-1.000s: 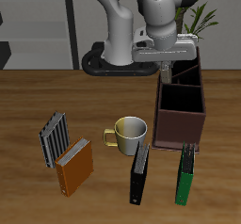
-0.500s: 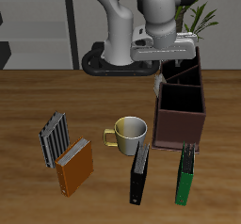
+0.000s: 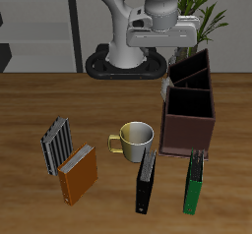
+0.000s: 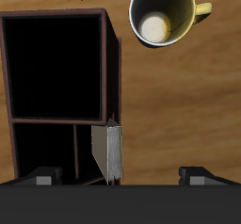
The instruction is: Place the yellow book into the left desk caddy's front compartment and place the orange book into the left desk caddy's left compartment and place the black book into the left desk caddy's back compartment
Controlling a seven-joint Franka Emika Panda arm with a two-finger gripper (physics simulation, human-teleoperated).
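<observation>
My gripper [image 3: 171, 47] is open and empty, raised above the back of the left desk caddy [image 3: 189, 120]; in the wrist view [image 4: 116, 176] its fingertips [image 4: 38, 178] stand wide apart. The yellow book [image 4: 110, 152] stands upright in a small section of the caddy [image 4: 111, 72], against the outer wall, beside the large square front compartment [image 4: 56, 63], which is dark inside. The orange book [image 3: 77, 174] lies near the table's front edge. The black book [image 3: 146, 180] lies in front of the mug.
A yellow-handled mug [image 3: 133, 138] stands beside the caddy and shows in the wrist view [image 4: 162, 16]. A black-and-white striped book [image 3: 56, 143] lies by the orange book. A slim green book [image 3: 195, 183] lies in front of the caddy. A plant [image 3: 209, 12] stands behind.
My gripper has risen from the caddy's back sections and moved away from them. The thin book it had lowered there stays in the caddy.
</observation>
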